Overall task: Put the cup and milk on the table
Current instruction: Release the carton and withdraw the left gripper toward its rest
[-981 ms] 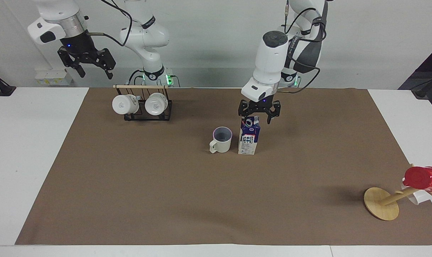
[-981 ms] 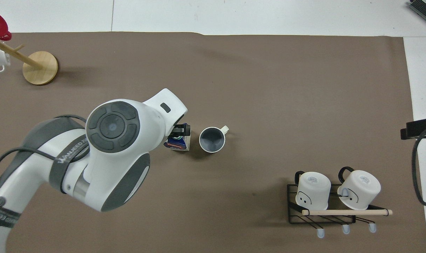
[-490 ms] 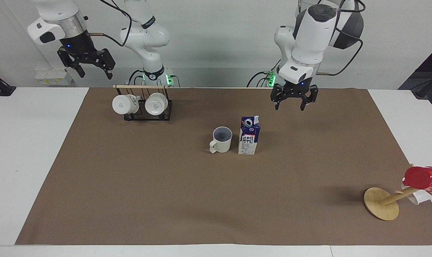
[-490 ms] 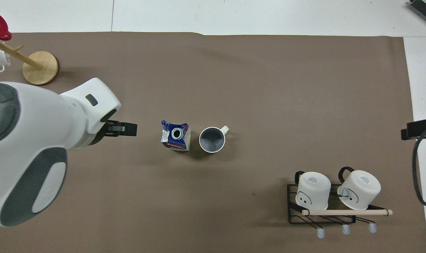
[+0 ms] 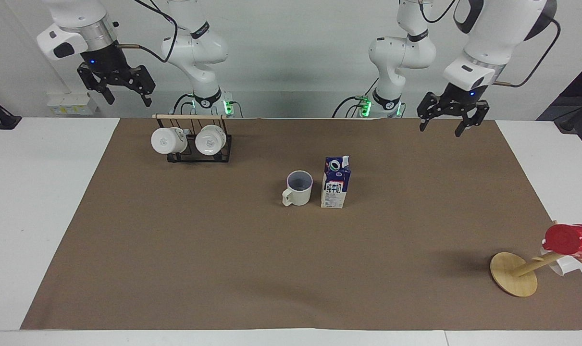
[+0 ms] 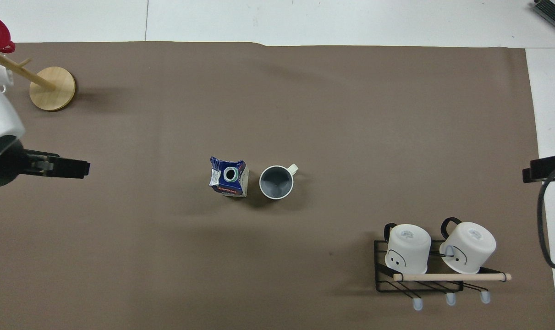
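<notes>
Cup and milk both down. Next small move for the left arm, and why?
Probably none beyond parking the left gripper, open and empty, over the brown-sheeted table's edge. The cream-beige mug and blue-and-white milk carton stand upright, side by side on the sheet, untouched. The right gripper, open, waits off to the side of the black mug rack.

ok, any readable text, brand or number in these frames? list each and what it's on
Milk: black print on the front panel, reading 纯牛奶 (pure milk).
Milk, overhead view: a red band with lettering, not legible.
White mugs on the rack: drawn face marks, no words.
Cup: no text.
</notes>
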You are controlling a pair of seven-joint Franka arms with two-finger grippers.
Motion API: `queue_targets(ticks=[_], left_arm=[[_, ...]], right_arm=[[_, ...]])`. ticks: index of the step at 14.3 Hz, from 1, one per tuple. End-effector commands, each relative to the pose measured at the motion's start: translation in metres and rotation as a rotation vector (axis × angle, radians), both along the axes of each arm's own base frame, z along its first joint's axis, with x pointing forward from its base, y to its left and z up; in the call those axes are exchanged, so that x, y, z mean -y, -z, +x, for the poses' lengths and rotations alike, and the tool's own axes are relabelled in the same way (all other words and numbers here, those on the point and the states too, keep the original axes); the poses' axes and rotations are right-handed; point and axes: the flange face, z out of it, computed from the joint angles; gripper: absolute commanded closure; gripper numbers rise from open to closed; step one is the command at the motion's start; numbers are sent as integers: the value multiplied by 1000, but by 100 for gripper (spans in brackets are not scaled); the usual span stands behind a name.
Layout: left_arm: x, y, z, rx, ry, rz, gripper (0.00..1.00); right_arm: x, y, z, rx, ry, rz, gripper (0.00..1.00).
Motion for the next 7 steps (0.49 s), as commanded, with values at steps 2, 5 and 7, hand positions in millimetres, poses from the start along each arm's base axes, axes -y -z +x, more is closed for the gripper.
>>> queue_targets(ticks=[2, 5, 7], left_arm=[[-13, -33, 23, -52, 14, 13, 0], [-22, -46, 28, -56, -2, 16, 0], [-30, -46, 29, -58, -15, 16, 0]], right_arm=[[3, 1, -6, -6, 17, 7, 0], [7, 3, 0, -21, 28, 11, 0], [7, 1, 4, -29, 26, 5, 0]])
